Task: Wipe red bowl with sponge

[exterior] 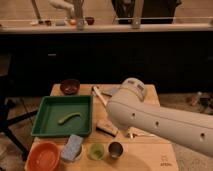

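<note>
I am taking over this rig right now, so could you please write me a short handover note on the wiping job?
Hand: not visible in the camera view. Only the white arm shows, reaching over the right half of the table.
Red bowl: upright at the table's front left corner.
Sponge: just right of the red bowl, in front of the green tray, lying free.
Done: nothing that shows; the sponge is not picked up and the bowl is not wiped.
Left: grasp the sponge, bring it into the red bowl, and wipe.
</note>
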Tool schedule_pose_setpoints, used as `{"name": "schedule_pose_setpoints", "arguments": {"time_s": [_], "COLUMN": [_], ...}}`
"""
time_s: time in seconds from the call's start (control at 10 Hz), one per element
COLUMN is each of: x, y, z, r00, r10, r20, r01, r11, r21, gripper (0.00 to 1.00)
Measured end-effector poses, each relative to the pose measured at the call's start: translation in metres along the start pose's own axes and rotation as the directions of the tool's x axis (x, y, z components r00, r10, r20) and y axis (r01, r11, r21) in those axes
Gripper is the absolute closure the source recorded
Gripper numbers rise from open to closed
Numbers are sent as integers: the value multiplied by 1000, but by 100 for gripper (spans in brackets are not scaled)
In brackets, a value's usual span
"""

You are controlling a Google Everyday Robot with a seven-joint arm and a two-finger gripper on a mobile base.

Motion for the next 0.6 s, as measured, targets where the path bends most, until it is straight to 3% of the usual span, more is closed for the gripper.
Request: {"name": "schedule_pose_setpoints", "arguments": {"time_s": [0.2, 0.4, 0.6], "x": [-10, -33, -69], "y": [-15, -43, -82], "z": [9, 18, 28], "r00": [997, 985, 956], "r10": [-65, -137, -230], "r20": [52, 109, 180], "r01": [65, 134, 224], "r11": [998, 991, 973], "r21": [13, 28, 52], "gripper": [38, 38, 38]}}
